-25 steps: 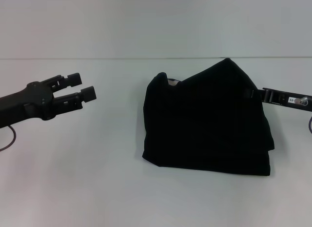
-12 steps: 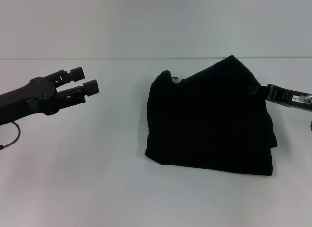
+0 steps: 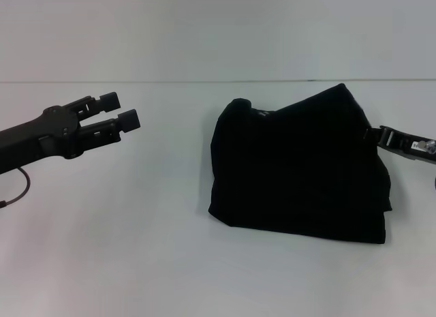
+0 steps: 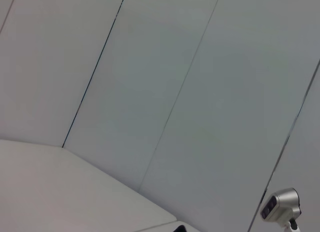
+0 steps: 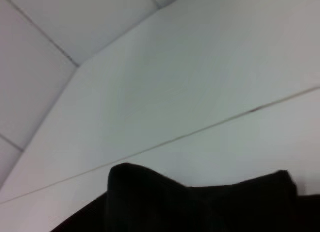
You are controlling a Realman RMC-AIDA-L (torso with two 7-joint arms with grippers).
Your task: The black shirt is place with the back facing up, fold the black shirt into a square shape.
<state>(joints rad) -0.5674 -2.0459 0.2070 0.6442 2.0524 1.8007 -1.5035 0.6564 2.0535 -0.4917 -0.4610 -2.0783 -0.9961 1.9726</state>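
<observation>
The black shirt (image 3: 300, 170) lies folded into a bulky bundle on the white table, right of centre in the head view. Its upper right edge is lifted into a peak. My right gripper (image 3: 372, 134) reaches in from the right edge and is shut on that raised edge, with its fingertips buried in the fabric. The right wrist view shows the black shirt (image 5: 200, 207) as a dark humped mass in the foreground. My left gripper (image 3: 121, 110) hovers open over the bare table at the left, well apart from the shirt, with nothing between its fingers.
The white table (image 3: 136, 249) ends at a back edge against a pale panelled wall (image 3: 204, 31). A cable (image 3: 17, 187) loops under the left arm. A small silver camera (image 4: 281, 206) on a stand shows in the left wrist view.
The right gripper has drawn back to the right, dragging the shirt a little that way. The left gripper has barely moved.
</observation>
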